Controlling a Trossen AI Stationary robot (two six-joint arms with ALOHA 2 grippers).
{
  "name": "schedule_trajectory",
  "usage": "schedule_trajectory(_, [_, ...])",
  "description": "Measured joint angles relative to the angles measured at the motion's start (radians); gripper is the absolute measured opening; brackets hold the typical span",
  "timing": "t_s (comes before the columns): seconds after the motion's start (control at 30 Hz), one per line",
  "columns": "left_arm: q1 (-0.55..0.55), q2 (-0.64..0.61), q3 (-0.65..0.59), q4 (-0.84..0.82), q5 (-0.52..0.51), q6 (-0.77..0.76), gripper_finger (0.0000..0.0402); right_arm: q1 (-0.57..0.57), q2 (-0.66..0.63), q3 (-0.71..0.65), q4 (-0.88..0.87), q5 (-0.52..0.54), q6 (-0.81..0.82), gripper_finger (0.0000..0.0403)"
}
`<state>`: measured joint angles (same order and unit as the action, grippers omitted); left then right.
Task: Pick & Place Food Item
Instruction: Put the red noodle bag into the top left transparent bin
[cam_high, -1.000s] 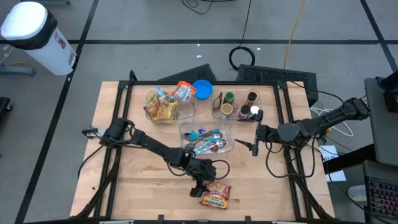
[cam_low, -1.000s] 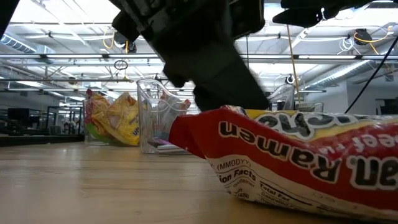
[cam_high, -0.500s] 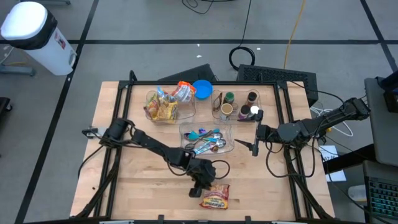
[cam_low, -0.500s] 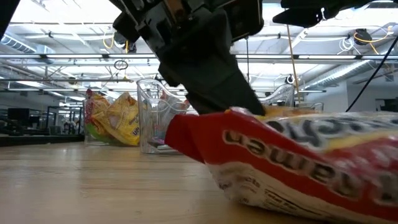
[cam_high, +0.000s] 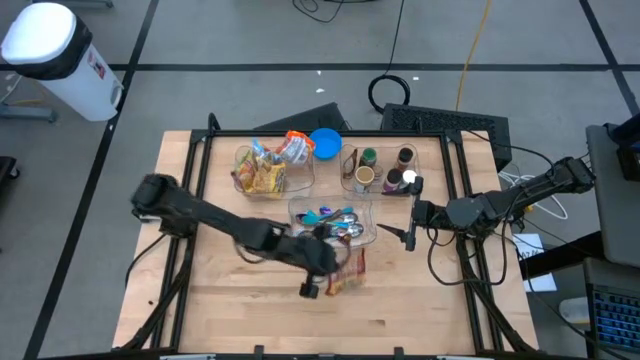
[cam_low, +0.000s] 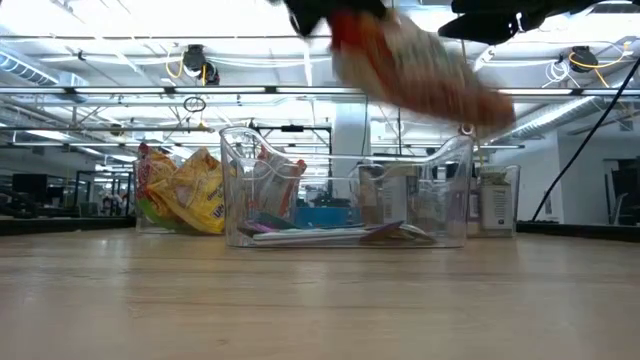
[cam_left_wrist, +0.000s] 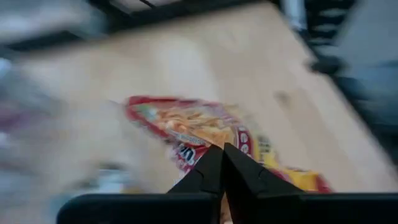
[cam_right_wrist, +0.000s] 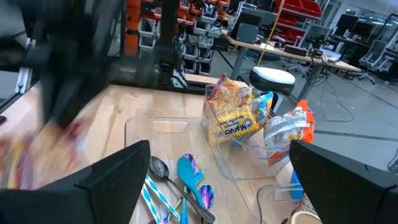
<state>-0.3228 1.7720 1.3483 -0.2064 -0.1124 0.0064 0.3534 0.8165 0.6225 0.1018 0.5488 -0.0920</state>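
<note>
A red and yellow ramen packet (cam_high: 351, 272) hangs in the air, high above the table in the low view (cam_low: 420, 65). My left gripper (cam_high: 336, 270) is shut on it, near the table's middle, just in front of the clear cutlery bin (cam_high: 332, 222). At the table's right, beside that bin, my right gripper (cam_high: 409, 236) waits open above the table, its fingers wide apart and touching nothing (cam_right_wrist: 217, 186). My left gripper pinches the ramen packet between its two shut fingers at one edge (cam_left_wrist: 214, 144); which edge of the packet I cannot tell through the blur. The packet is lifted clear of the table and tilted (cam_low: 440, 85).
A clear bin of snack packets (cam_high: 262, 170) stands at the far left, a blue bowl (cam_high: 325, 143) behind it, and a bin of bottles and cups (cam_high: 380, 170) at the far right. Bare wood (cam_high: 230, 300) lies along the near edge.
My left gripper has shut on the ramen packet, which lay on the table near the front edge, and has risen with it toward the far edge. The packet is now lifted clear and tilted, up near the cutlery bin.
</note>
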Motion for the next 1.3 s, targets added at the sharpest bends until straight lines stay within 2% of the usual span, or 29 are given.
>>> schedule_trajectory(0.17, [-0.017, -0.163, 0.002, -0.067, -0.313, 0.152, 0.0005, 0.0, 0.0, 0.0, -0.001, 0.0, -0.001, 0.038])
schedule_trajectory(0.27, [-0.008, -0.239, 0.002, -0.133, -0.469, 0.182, 0.0008, 0.0, 0.0, 0.0, -0.001, 0.0, -0.001, 0.038])
schedule_trajectory(0.37, [0.022, -0.293, 0.002, -0.253, -0.591, 0.176, 0.0012, 0.0, 0.0, 0.0, -0.001, 0.0, -0.001, 0.038])
schedule_trajectory(0.47, [0.081, -0.321, 0.002, -0.398, -0.654, 0.125, 0.0004, 0.0, 0.0, 0.0, -0.001, 0.0, -0.001, 0.038])
schedule_trajectory(0.6, [0.196, -0.319, -0.001, -0.536, -0.657, 0.039, 0.0011, 0.0, 0.0, 0.0, -0.001, 0.0, -0.001, 0.038])
schedule_trajectory(0.77, [0.342, -0.306, -0.08, -0.522, -0.654, 0.088, 0.0004, 0.0, 0.0, 0.0, -0.001, 0.0, 0.0, 0.038])
schedule_trajectory(0.87, [0.426, -0.307, -0.158, -0.435, -0.624, 0.156, 0.0011, 0.0, 0.0, 0.0, -0.001, 0.0, 0.0, 0.038])
schedule_trajectory(1.03, [0.524, -0.307, -0.298, -0.268, -0.513, 0.283, 0.0006, 0.0, 0.0, 0.0, -0.001, 0.0, -0.001, 0.038])
schedule_trajectory(1.2, [0.558, -0.306, -0.416, -0.077, -0.364, 0.361, 0.0015, 0.0, 0.0, 0.0, -0.001, 0.0, -0.002, 0.038])
schedule_trajectory(1.3, [0.559, -0.307, -0.454, -0.023, -0.288, 0.389, 0.0024, 0.0, 0.0, 0.0, -0.001, 0.0, -0.002, 0.038])
